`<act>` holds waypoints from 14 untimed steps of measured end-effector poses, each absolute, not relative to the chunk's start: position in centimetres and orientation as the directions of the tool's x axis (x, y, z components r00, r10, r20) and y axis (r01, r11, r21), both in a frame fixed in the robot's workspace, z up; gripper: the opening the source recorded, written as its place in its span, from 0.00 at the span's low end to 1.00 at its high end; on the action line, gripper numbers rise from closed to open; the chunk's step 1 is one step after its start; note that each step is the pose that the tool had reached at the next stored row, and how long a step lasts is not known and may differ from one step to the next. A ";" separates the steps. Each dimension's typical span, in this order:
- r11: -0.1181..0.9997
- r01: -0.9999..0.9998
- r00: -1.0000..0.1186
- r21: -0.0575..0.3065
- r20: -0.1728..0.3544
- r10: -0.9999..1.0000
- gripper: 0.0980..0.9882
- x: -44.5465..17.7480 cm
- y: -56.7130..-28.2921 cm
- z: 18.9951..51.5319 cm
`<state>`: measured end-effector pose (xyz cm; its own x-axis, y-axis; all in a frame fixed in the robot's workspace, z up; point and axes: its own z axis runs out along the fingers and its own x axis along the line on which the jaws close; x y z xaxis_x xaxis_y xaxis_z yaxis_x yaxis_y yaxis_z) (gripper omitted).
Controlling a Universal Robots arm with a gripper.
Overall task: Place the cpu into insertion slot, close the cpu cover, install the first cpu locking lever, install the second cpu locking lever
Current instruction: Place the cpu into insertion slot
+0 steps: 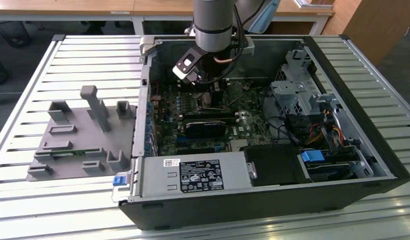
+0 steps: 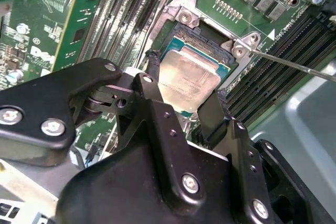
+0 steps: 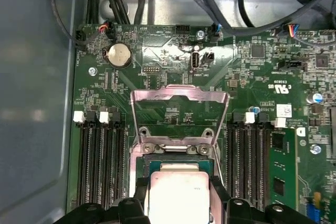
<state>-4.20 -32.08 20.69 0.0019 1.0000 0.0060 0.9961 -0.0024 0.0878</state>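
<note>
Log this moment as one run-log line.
pincer: shut on cpu | cpu: at insertion slot, seating unclear | cpu cover: open, swung up

Little legible text; most print on power supply label [image 1: 199, 176] and motherboard [image 3: 247, 77] too small

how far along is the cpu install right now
Nothing looks finished yet. In hand: the gripper is shut on the cpu, holding it right at the insertion slot; whether the chip is fully seated cannot be told. Left: the cpu cover stands flipped open off the slot, and a lever rod juts out unlatched, so the cover and both levers are not done.
</note>
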 end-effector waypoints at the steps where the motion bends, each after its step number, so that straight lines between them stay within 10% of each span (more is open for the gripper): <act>1: -0.003 0.996 0.002 0.088 0.006 1.000 0.50 -4.2 -32.0 20.5; 14: -0.015 0.996 0.015 0.088 0.004 1.000 0.50 -4.4 -31.9 19.7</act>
